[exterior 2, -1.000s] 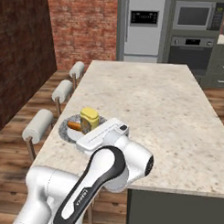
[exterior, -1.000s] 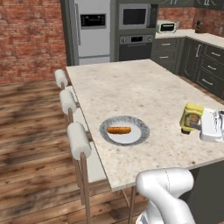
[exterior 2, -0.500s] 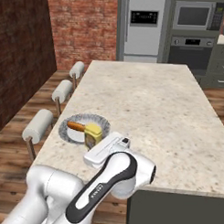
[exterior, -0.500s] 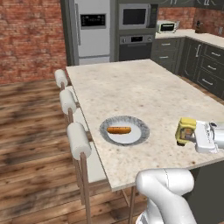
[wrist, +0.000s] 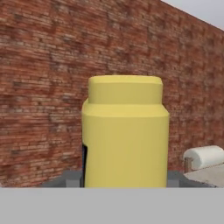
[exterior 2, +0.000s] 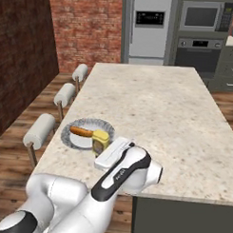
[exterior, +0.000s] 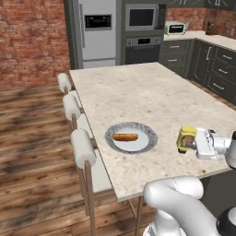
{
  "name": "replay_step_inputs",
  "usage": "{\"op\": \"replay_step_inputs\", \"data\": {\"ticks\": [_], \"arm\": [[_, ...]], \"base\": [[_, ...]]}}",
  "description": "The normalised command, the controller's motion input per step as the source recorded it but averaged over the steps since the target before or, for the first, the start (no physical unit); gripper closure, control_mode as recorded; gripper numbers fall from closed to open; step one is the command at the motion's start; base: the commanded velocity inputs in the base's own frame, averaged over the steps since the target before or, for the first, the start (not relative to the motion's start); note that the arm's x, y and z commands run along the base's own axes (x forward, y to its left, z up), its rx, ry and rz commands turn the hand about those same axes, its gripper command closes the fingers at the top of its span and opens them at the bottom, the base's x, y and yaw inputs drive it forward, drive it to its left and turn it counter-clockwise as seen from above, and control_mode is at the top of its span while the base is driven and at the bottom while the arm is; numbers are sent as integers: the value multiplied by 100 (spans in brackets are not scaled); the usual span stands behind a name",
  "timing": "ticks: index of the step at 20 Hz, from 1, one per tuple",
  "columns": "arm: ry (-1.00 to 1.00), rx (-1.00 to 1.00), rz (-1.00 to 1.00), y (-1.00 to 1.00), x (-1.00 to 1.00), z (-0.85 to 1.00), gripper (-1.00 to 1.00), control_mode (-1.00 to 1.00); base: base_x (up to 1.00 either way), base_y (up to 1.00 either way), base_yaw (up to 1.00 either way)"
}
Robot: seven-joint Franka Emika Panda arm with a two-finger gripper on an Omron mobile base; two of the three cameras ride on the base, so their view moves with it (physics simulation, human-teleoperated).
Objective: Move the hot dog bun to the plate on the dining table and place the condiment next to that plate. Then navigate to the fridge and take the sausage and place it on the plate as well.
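Note:
My gripper (exterior: 188, 141) is shut on the condiment (exterior: 186, 138), a small yellow squeeze bottle held low over the dining table (exterior: 138, 87), a short way right of the plate (exterior: 148, 132). The hot dog bun (exterior: 125, 136) lies on the plate's white centre. In the right base view the condiment (exterior 2: 100, 140) overlaps the plate's (exterior 2: 69, 131) near edge, beside the bun (exterior 2: 80, 131), with the gripper (exterior 2: 102, 144) to its right. Close up in the hand view stands the condiment (wrist: 124, 131), with one of the fingertips (wrist: 71, 179) at each side. The fridge (exterior: 97, 32) is shut; the sausage is hidden.
Three white-cushioned stools (exterior: 83, 146) line the table's left side. Behind the table stand the built-in oven and microwave (exterior: 142, 27), with dark cabinets and a counter (exterior: 216, 60) at the right. A brick wall (wrist: 43, 87) and one stool cushion (wrist: 205, 156) show past the bottle.
The gripper has carried the condiment toward the table's near edge and a little lower, closer to the plate. The bun and plate have not moved.

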Motion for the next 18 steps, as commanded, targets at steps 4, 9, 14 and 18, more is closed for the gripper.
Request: {"op": "replay_step_inputs", "data": {"ticks": [4,9,14,18], "arm": [[0,-7,14,-18,37,-18,100,-100],[0,-1,10,-9,35,-35,100,-100],[-2,-1,4,0,5,-36,100,-100],[0,-2,0,2,0,-13,100,-100]], "base": [[0,0,0],[0,0,0],[0,0,0],[0,0,0]]}}
